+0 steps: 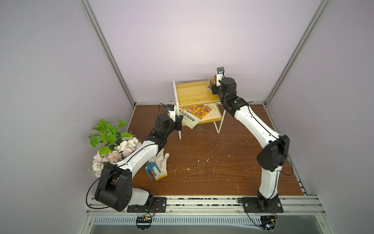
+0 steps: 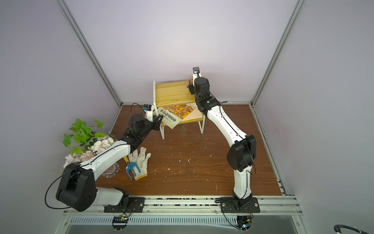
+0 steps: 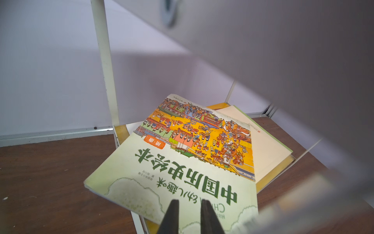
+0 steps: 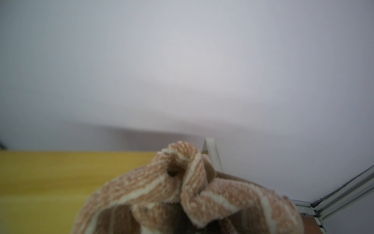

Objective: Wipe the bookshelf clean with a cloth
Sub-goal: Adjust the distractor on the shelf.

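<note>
Pine and white metal: one bookshelf (image 1: 192,92) with two yellow boards, standing at the far middle of the brown wooden tabletop (image 1: 202,174). Upper board: one cloth (image 4: 182,192), tan with pale stripes, bunched at its right end. The right gripper (image 1: 213,87) is pressed together on the cloth; the folds hide its fingers in the wrist view. Lower board: two books. One illustrated book (image 3: 182,162), green lettering on a pale cover, lies askew with a corner past the front edge. One plain cream book (image 3: 267,145) lies under it. The left gripper (image 3: 190,214) hangs over the near corner of the illustrated book, its two dark tips narrowly parted with nothing between them. Tabletop, near left: one white knit glove (image 1: 160,164) with a yellow cuff, and one blue hand rake (image 1: 150,169) lying across it. Left edge: one bunch of flowers (image 1: 121,147) with green leaves. Small pale scraps are scattered over the tabletop, too many to count.
</note>
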{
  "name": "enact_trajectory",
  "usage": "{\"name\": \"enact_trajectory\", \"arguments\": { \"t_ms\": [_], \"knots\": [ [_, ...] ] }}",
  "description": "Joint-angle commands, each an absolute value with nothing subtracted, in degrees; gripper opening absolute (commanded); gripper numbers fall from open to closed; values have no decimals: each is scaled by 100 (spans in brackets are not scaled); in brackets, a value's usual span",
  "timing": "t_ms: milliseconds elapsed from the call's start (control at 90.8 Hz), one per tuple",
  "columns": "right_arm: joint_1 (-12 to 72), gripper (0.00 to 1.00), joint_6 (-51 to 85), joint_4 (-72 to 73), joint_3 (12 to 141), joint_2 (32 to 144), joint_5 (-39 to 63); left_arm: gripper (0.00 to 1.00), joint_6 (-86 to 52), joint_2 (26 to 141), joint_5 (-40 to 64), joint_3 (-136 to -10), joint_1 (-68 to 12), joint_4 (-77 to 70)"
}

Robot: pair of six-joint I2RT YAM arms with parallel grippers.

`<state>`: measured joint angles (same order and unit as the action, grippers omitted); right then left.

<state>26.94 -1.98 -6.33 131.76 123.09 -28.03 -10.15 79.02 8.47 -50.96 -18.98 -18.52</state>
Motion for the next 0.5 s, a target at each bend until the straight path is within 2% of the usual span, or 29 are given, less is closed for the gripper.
{"name": "enact_trajectory", "arguments": {
  "t_ms": [0,77,121,253,385,484],
  "knots": [
    [2703,0,293,-1905,15476,13752,-3109,1,-1014,8010,935,-5118,-1883,-1748],
    [2859,0,187,-2221,17139,14474,-2654,1,-952,8031,962,-5111,-1868,-1728],
    [2952,0,41,-1986,17057,14423,-2435,1,-939,8044,1003,-5107,-1859,-1746],
    [3031,0,120,-714,14566,13296,-1535,1,-934,8004,1174,-5141,-1854,-1750],
    [2920,0,70,361,12527,12187,-3021,1,-919,7774,1063,-5018,-1838,-1792],
    [2610,0,-126,864,11042,11294,-3160,1,-923,7638,1185,-4873,-1808,-1982]
  ]
}}
